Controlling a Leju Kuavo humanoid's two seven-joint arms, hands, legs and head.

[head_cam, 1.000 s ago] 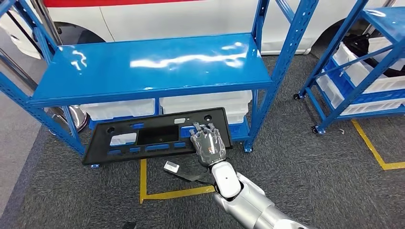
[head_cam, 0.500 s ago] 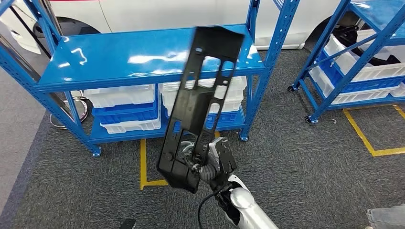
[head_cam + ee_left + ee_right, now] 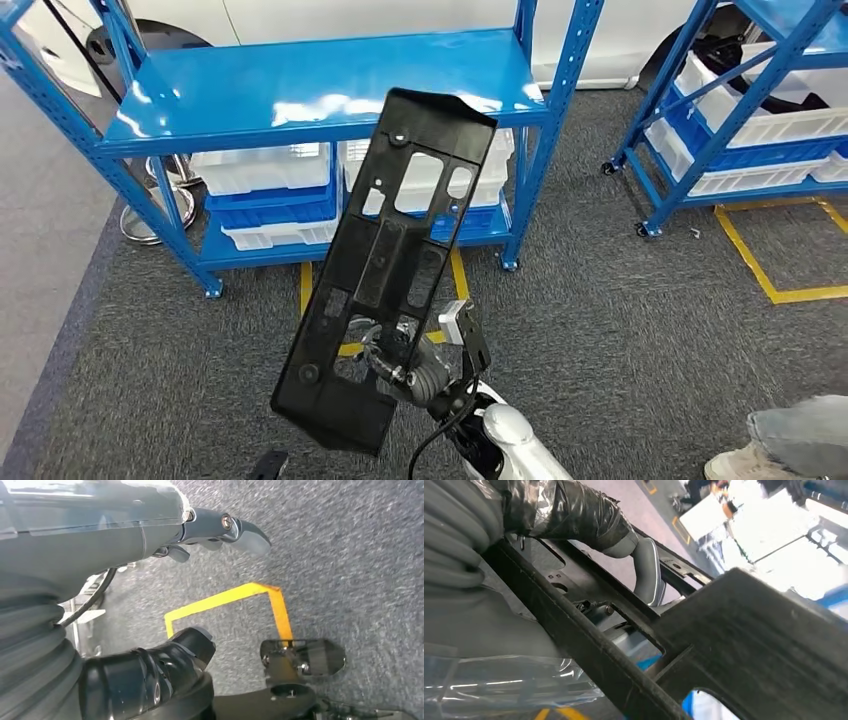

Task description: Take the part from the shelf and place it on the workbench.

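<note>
The part (image 3: 400, 250) is a long black plastic panel with several cut-outs. It stands nearly on end in the air in front of the blue shelf (image 3: 300, 85), leaning to the right. My right hand (image 3: 425, 375) grips it near its lower end from behind. In the right wrist view the thumb (image 3: 646, 572) reaches through a cut-out of the panel (image 3: 764, 645). My left hand (image 3: 125, 535) hangs over the grey carpet with its fingers (image 3: 240, 530) apart and nothing in them.
White and blue bins (image 3: 265, 190) sit on the shelf's lower levels. A second blue rack (image 3: 745, 110) with bins stands at the right. A white car (image 3: 330, 18) is behind the shelf. Yellow tape (image 3: 770, 285) marks the carpet. A person's shoe (image 3: 755, 460) is at the bottom right.
The panel, flat and crosswise a second ago, was swung up on end in my right hand and now sits higher and closer. The camera has drawn back from the shelf.
</note>
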